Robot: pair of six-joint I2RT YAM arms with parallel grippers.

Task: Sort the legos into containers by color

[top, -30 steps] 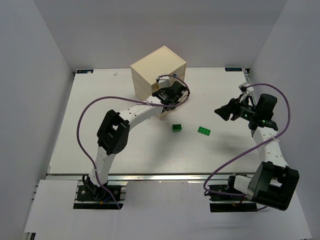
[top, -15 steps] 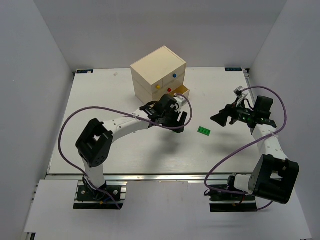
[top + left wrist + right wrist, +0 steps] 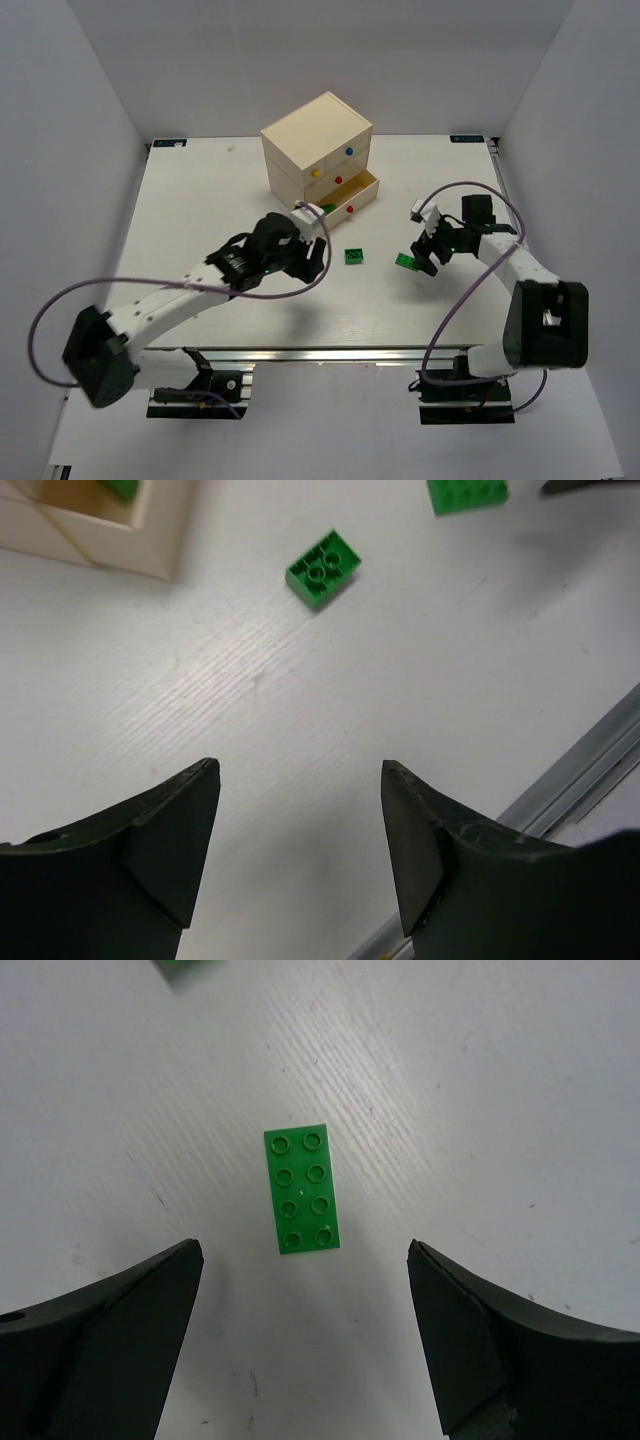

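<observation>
Two green legos lie on the table. The square one [image 3: 353, 257] [image 3: 323, 569] is ahead of my open left gripper [image 3: 312, 262] [image 3: 300, 780], which holds nothing. The long one [image 3: 404, 262] [image 3: 302, 1189] lies just beyond the tips of my right gripper [image 3: 425, 255] [image 3: 305, 1255], which is open wide above the table. The cream chest [image 3: 318, 135] holds the containers, with yellow [image 3: 315, 172], blue [image 3: 349, 151] and red [image 3: 338, 181] knobs. Its bottom drawer [image 3: 358, 194] [image 3: 150, 540] stands pulled out, and a green lego [image 3: 329, 208] [image 3: 122, 488] lies inside.
A metal rail [image 3: 580, 770] runs along the table's near edge, close to my left gripper. White walls enclose the table on three sides. The left arm's purple cable [image 3: 290, 290] loops low over the table in front of the chest.
My left gripper opened and drew back from the chest toward the near side, passing over the square lego. My right gripper opened wider and came left and down toward the long lego.
</observation>
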